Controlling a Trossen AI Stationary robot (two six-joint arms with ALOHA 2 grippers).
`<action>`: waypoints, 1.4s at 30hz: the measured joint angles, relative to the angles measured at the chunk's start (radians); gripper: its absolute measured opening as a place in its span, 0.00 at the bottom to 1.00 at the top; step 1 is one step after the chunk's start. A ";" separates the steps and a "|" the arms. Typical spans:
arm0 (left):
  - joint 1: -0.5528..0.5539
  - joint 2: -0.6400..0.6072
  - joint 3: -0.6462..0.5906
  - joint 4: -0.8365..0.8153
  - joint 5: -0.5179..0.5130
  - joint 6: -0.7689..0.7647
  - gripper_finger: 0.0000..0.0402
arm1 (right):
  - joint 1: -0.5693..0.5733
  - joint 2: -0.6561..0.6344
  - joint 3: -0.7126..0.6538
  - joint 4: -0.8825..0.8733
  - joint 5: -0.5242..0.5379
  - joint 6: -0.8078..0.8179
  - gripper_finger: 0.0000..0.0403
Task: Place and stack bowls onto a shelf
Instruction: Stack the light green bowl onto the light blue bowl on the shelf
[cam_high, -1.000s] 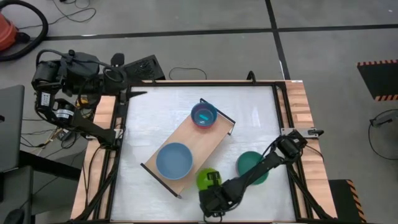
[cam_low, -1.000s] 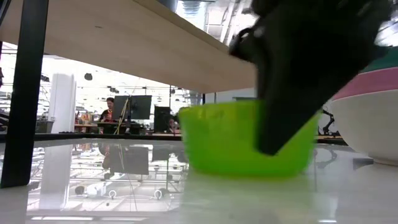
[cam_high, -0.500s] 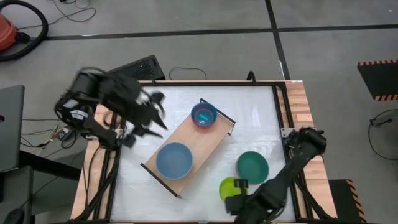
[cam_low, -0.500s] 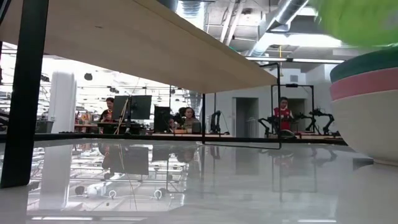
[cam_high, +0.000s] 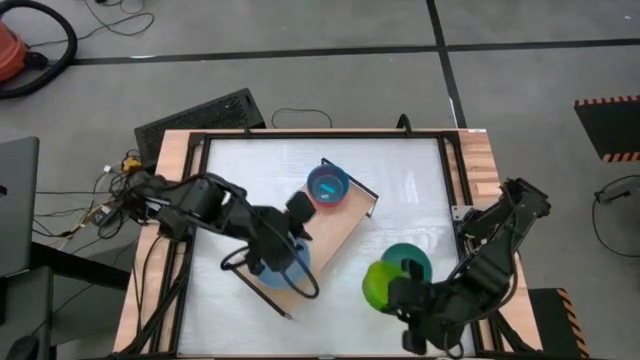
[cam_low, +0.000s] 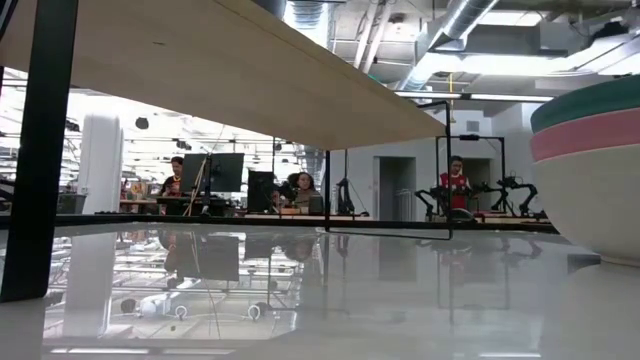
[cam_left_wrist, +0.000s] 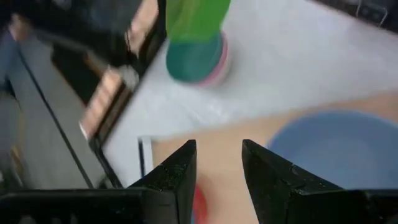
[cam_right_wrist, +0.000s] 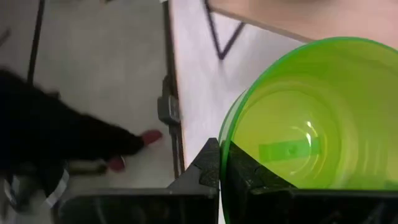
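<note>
The shelf (cam_high: 338, 222) lies slantwise mid-table. On it are a blue bowl (cam_high: 283, 268) and, at its far end, a cyan bowl nested in another small bowl (cam_high: 328, 185). A teal bowl (cam_high: 410, 260) tops a pink and a cream white bowl (cam_low: 590, 170) on the table. My right gripper (cam_high: 397, 292) is shut on the lime green bowl (cam_high: 378, 282) beside that stack. My left gripper (cam_high: 298, 225) is open and empty above the shelf, between the two bowl places; the blue bowl (cam_left_wrist: 336, 143) shows just past its fingers. My right gripper pinches the lime green bowl's rim (cam_right_wrist: 231, 144), one finger (cam_right_wrist: 210, 163) outside the wall and the other inside. The bowl is lifted clear of the table, mouth up, at the near left edge of the teal bowl.
The shelf's black end frames stand at its near left (cam_high: 258, 288) and far right (cam_high: 362, 190) ends. In the low view the board (cam_low: 220, 60) runs overhead with a black leg (cam_low: 40, 150) at the left. People sit at desks in the room behind.
My right gripper has lifted the lime green bowl off the table and carried it toward the table's right edge, up to the teal stack. My left arm has swung from beyond the table's left edge out over the shelf, above the blue bowl.
</note>
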 joint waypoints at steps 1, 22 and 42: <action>-0.001 0.006 0.000 0.038 0.035 0.006 0.29 | 0.003 0.000 0.000 0.000 -0.001 -0.040 0.06; 0.040 0.145 0.000 0.267 0.330 0.222 0.29 | -0.113 0.003 0.047 0.006 -0.190 -0.460 0.06; 0.047 0.265 -0.004 0.348 0.318 0.484 0.29 | -0.121 0.003 0.047 -0.002 -0.300 -0.531 0.06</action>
